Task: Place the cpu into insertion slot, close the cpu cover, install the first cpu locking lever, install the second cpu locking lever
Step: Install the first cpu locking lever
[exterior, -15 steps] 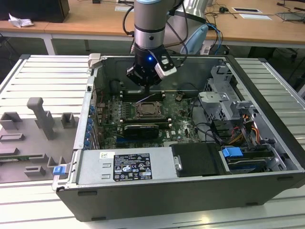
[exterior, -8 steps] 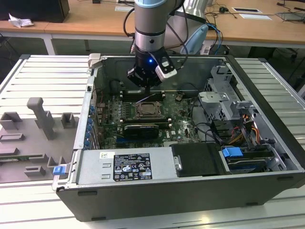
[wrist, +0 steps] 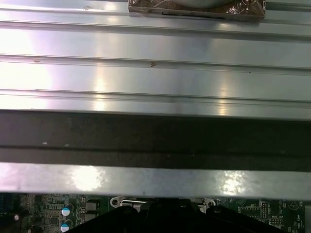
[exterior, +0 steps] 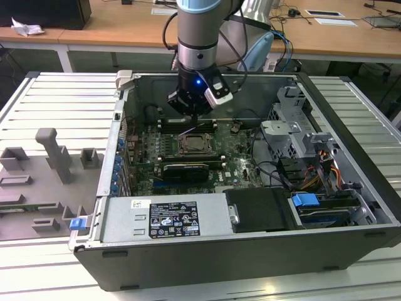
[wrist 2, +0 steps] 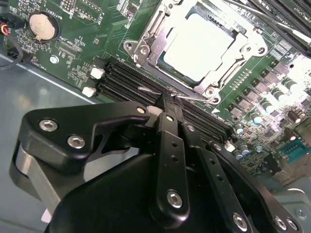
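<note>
One arm at work inside the open pc case [exterior: 250,251]; gripper [wrist 2: 168,108] down low over the motherboard [exterior: 235,153], just off one edge of the socket; fingers [wrist 2: 170,145] drawn together to a narrow tip, pinched on or pressed against a thin wire lever [wrist 2: 189,98] running along that socket edge; can't tell for sure whether gripped or only pushed, though closed-up stance suits hooking so fine a wire. Cpu [wrist 2: 199,46] already seated in the socket, pale top showing through the window of the cpu cover [wrist 2: 150,36]; cover lying flat over it, so judged closed; hence lever work now in hand, prob. the first or second latch, unclear which. Memory slots [wrist 2: 121,80] right beside the lever, so little room for wide fingers; approach from above accordingly. Grey fixture blocks [exterior: 53,157] on ribbed table at exterior view's left, well apart.
</note>
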`<move>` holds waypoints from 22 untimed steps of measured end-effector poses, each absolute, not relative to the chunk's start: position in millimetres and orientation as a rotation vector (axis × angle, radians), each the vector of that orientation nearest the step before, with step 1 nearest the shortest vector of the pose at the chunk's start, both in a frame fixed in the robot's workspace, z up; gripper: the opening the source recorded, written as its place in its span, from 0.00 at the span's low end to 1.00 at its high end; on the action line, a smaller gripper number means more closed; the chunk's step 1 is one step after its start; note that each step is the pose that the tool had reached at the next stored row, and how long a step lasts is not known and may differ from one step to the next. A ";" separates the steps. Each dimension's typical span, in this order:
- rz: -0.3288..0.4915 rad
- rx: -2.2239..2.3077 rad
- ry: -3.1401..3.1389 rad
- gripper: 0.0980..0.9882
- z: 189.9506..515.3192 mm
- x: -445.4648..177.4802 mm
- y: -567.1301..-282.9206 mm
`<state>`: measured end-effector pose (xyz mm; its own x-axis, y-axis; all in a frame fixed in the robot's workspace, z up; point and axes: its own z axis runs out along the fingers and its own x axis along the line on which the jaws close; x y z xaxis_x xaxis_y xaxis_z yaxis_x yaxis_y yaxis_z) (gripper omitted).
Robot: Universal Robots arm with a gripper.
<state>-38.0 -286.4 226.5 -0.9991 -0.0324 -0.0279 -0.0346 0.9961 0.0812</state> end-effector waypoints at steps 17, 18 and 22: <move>0.134 -0.092 3.112 0.01 210.1 -21.0 -285.9; 0.134 -0.096 3.112 0.01 209.5 -20.7 -285.9; 0.134 -0.103 3.112 0.01 206.3 -20.6 -285.9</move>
<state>-20.6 -285.9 206.3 -0.9975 -0.0651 -0.0281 -0.0672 0.9941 0.0849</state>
